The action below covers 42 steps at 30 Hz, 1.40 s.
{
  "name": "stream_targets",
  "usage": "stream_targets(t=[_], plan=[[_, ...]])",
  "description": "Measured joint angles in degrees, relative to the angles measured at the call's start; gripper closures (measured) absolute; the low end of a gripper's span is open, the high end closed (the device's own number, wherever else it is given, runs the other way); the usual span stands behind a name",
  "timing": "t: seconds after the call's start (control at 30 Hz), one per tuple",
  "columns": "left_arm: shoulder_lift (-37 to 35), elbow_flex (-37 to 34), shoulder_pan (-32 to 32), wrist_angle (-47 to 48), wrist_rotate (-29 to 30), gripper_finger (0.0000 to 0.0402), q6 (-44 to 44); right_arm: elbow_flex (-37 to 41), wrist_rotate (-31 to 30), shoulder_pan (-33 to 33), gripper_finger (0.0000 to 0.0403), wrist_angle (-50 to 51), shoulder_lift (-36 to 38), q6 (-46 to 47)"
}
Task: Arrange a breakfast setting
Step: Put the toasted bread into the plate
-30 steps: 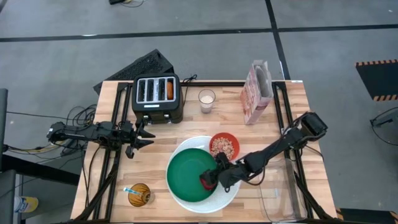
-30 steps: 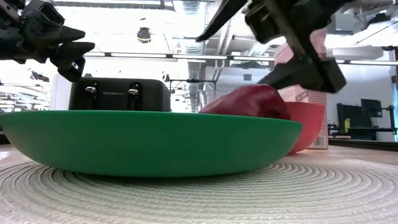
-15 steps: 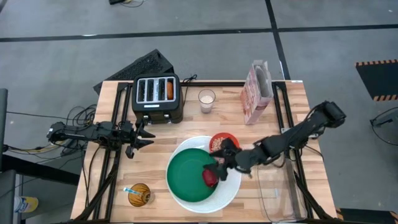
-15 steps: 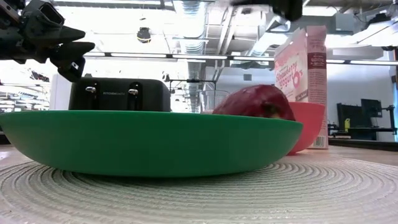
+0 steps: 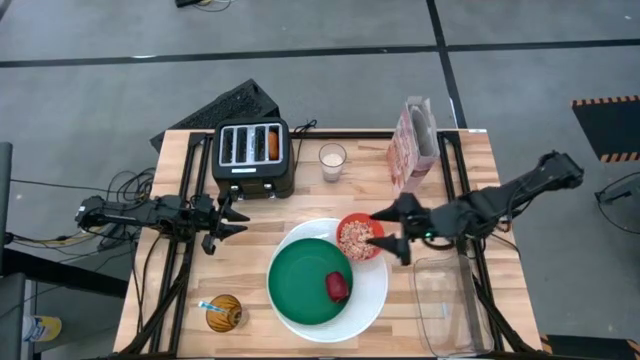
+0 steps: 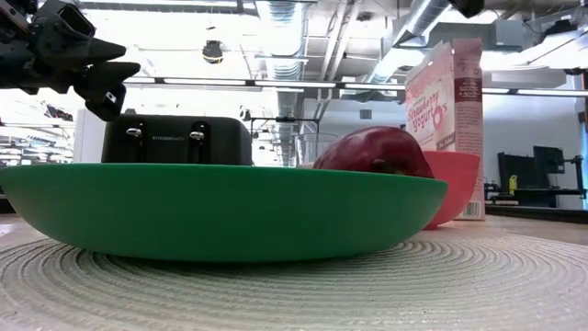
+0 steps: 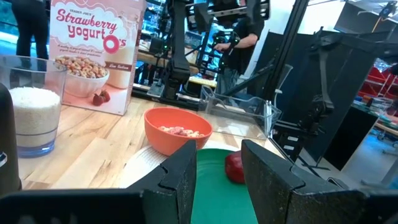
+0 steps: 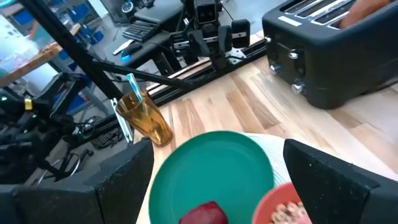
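The dark-red fruit (image 5: 337, 287) lies on the right part of the green plate (image 5: 300, 283), which rests on the large white plate (image 5: 374, 296). The red bowl (image 5: 358, 236) of cereal stands at the white plate's far right rim. My right gripper (image 5: 388, 229) is open and empty, in the air beside the bowl's right side. My left gripper (image 5: 234, 221) is open and empty above the table's left part, near the toaster. The toasted bread (image 5: 274, 145) sticks in a toaster slot. The blue-handled spoon (image 5: 212, 306) stands in an amber glass. The fruit also shows in the low view (image 6: 377, 152).
A black toaster (image 5: 252, 157) stands at the far left, a glass of milk (image 5: 332, 160) and a cereal box (image 5: 412, 148) at the far middle. A clear container (image 5: 445, 305) sits at the near right. The amber glass (image 5: 225, 313) stands near the front edge.
My right gripper has come off the dark-red fruit, risen and drawn back toward the table's far right, past the red bowl. The fruit stays lying on the green plate.
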<state>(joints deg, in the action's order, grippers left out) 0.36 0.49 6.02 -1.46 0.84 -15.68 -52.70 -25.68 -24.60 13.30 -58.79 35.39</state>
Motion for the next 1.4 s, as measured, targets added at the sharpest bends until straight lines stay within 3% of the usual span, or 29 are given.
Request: stream_targets(t=[0.57, 1.13, 1.27, 1.4], plan=[[0.0, 0.0, 0.0, 0.0, 0.0, 0.0288, 0.0, 23.3, 0.1, -5.4, 0.0025, -3.3, 29.2, -9.0], [0.0, 0.0, 0.0, 0.0, 0.0, 0.0288, 0.0, 38.6, 0.5, -8.5, 0.0025, -4.7, 54.2, -21.5], [0.0, 0.0, 0.0, 0.0, 0.0, 0.0288, 0.0, 41.2, 1.8, -8.5, 0.0025, -3.9, 58.8, -21.9], [0.0, 0.0, 0.0, 0.0, 0.0, 0.0288, 0.0, 41.9, 3.2, -8.4, 0.0025, -1.6, 58.7, -22.0]])
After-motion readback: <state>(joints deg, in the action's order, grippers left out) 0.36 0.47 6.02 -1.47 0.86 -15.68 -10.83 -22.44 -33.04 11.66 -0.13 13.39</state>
